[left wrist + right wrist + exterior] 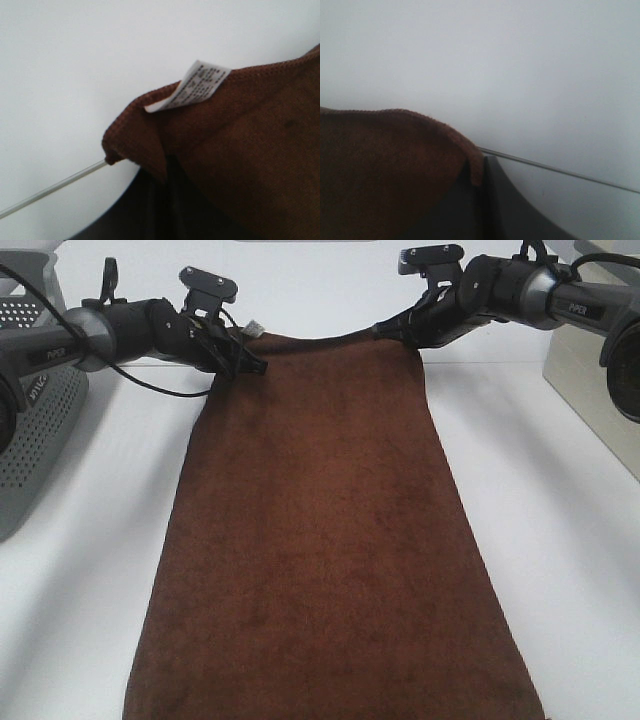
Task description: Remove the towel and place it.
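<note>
Towel: a large dark brown rectangular terry-cloth towel is seen held up by its far short edge, the rest draped toward the camera over the white table surface; the near end runs out of the exterior high view.
Tag: a small white printed tag is found on the far edge, next to the left-held corner.
Left gripper: the black left gripper is pressed together on the towel's far left corner; cloth is seen folded over the dark finger in the left wrist view.
Right gripper: the black right gripper is likewise pinched shut on the far right corner, the hem wrapped over its finger.
Edge between grips: a slight sag is noted, so the edge is not fully taut.
Step in hand: judged to be the carrying of the towel, both corners held, before it is laid down.
Advice: both arms should be moved together at equal height and constant spacing, so that neither corner is tugged free; the edge should be kept lightly stretched; the trailing end should be allowed to slide without bunching.
Risk: each grip is on very little cloth; a slip at one corner is judged possible.
Hidden: the near short edge and both near corners are cut off.
Unclear: the depth of cloth between the jaws cannot be told; the tag's print is unreadable.
Side objects: a grey perforated basket at left and a beige box at right are only partly shown.
</note>
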`<state>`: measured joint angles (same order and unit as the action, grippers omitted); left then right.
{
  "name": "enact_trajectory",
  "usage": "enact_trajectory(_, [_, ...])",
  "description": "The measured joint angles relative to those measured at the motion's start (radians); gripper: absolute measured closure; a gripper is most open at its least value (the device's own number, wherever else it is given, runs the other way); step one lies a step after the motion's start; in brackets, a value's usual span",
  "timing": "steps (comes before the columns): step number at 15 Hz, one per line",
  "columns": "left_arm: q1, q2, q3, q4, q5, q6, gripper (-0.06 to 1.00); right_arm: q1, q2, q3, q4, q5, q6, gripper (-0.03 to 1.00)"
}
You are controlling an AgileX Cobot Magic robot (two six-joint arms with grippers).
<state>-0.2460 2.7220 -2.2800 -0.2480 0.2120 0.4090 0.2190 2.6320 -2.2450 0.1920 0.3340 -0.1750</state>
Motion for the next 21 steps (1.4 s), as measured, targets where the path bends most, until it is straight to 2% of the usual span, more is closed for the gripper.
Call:
enact_trajectory(2, [0.0,0.017,-0.002,-0.035,-0.037,0.0,0.91,-0.007,0.001,0.0,0.0,-0.015,0.0,0.96])
enact_trajectory(3, [-0.001,0.023,-0.004,-0.051,-0.056,0.0,0.86,-0.014,0.007,0.0,0.0,-0.015,0.0,0.96])
enact_trajectory(4, [-0.003,0.026,-0.004,-0.063,-0.07,0.0,0.8,-0.024,0.012,0.0,0.0,-0.015,0.002,0.96])
enact_trajectory(5, [-0.003,0.028,-0.005,-0.076,-0.092,0.0,0.62,-0.033,0.018,0.0,0.001,-0.017,0.003,0.96])
enact_trajectory(6, [-0.003,0.028,-0.005,-0.084,-0.107,0.0,0.52,-0.035,0.018,0.0,0.001,-0.022,0.003,0.95])
enact_trajectory(8, [-0.003,0.028,-0.005,-0.091,-0.111,0.0,0.43,-0.035,0.021,0.0,0.002,-0.028,0.003,0.87])
enact_trajectory(12, [-0.003,0.028,-0.005,-0.092,-0.113,0.0,0.42,-0.035,0.045,0.0,0.0,-0.034,0.003,0.39])
enact_trajectory(13, [-0.003,0.028,-0.005,-0.091,-0.114,0.0,0.42,-0.035,0.047,0.0,-0.008,-0.033,0.003,0.32])
enact_trajectory(15, [-0.003,0.028,-0.005,-0.077,-0.114,0.0,0.42,-0.035,0.047,0.0,-0.017,-0.032,0.003,0.28])
enact_trajectory(18, [-0.003,0.028,-0.005,-0.064,-0.115,0.0,0.42,-0.039,0.047,0.0,-0.022,-0.019,0.004,0.27])
enact_trajectory(21, [-0.003,0.033,-0.005,-0.061,-0.117,0.0,0.42,-0.054,0.019,0.0,0.018,0.067,0.019,0.27])
